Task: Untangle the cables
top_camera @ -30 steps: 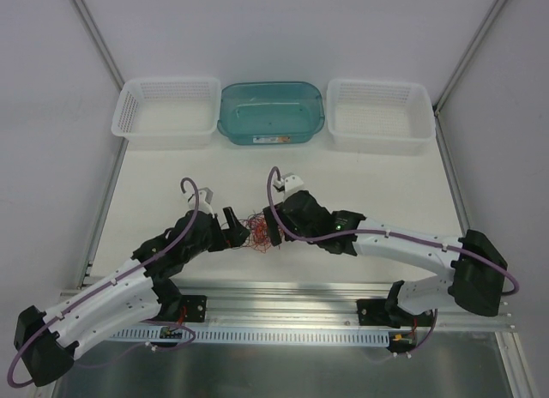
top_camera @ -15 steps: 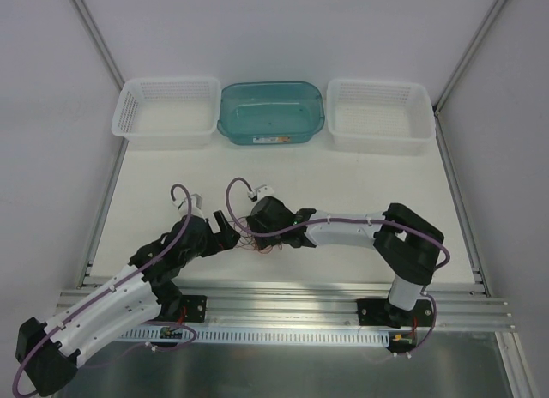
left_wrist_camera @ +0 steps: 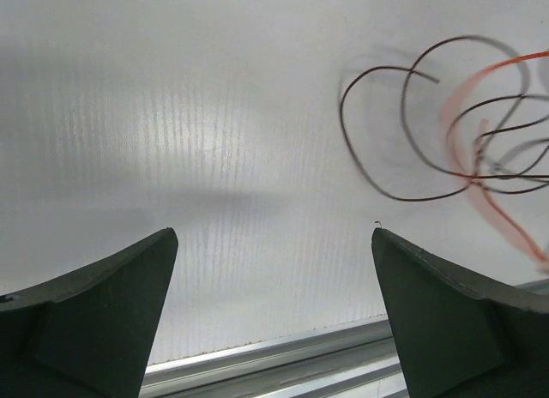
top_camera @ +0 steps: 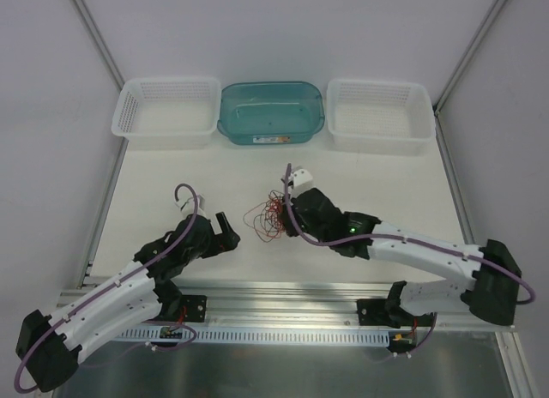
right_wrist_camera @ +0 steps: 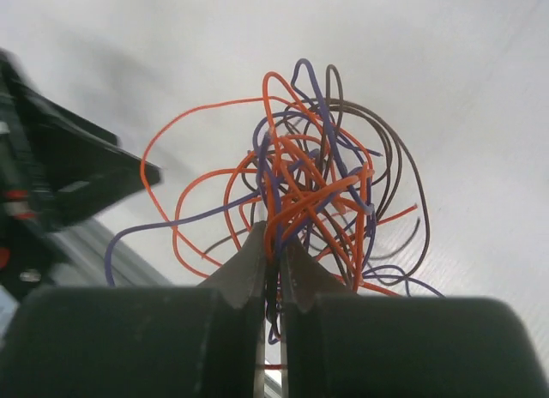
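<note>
The cables [top_camera: 266, 216] are a small tangle of thin orange, purple and dark wires, held up by my right gripper just left of table centre. My right gripper [top_camera: 285, 220] is shut on a few strands at the tangle's edge. The right wrist view shows the cables [right_wrist_camera: 319, 179] fanning out above the closed right gripper [right_wrist_camera: 273, 248]. My left gripper [top_camera: 228, 230] is open, a short way left of the tangle and touching none of it. In the left wrist view, the left gripper [left_wrist_camera: 274, 239] has only bare table between its fingers, and loose cable loops [left_wrist_camera: 467, 141] lie at the upper right.
Two white mesh baskets [top_camera: 165, 115] [top_camera: 380, 117] flank a teal bin [top_camera: 272, 113] along the far edge of the table. An aluminium rail [top_camera: 283, 293] runs along the near edge, and slanted frame posts stand at the far corners.
My right gripper has shut on the tangle and drawn it right and away from the left gripper. The left gripper has stayed open and has hardly moved.
</note>
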`<action>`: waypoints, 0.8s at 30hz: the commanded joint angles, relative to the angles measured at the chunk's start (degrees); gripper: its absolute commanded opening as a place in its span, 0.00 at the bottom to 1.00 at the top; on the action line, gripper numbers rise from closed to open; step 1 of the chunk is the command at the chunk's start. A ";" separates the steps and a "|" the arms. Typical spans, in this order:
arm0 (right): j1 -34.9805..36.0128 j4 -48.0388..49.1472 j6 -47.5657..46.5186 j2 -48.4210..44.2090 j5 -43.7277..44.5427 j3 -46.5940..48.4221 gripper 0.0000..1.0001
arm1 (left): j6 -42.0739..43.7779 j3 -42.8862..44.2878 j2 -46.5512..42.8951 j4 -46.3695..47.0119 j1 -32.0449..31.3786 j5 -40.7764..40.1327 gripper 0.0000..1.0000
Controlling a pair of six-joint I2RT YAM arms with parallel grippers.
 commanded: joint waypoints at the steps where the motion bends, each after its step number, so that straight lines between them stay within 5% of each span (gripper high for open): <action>1: 0.28 0.65 -2.29 -10.72 1.51 -0.90 0.01 | 0.83 2.12 1.48 0.87 0.61 -0.10 0.98; 8: 0.28 -0.05 -2.91 -19.00 -0.16 -2.74 0.01 | 2.23 2.56 6.48 7.98 0.61 7.45 0.97; 13: 0.20 -0.05 -2.73 -19.72 -0.42 -2.92 0.01 | 3.29 0.19 7.89 22.29 0.61 14.83 0.96; 24: 0.28 3.11 0.52 -19.45 -3.24 -3.27 0.01 | -12.00 -2.55 16.50 43.06 0.61 17.74 0.90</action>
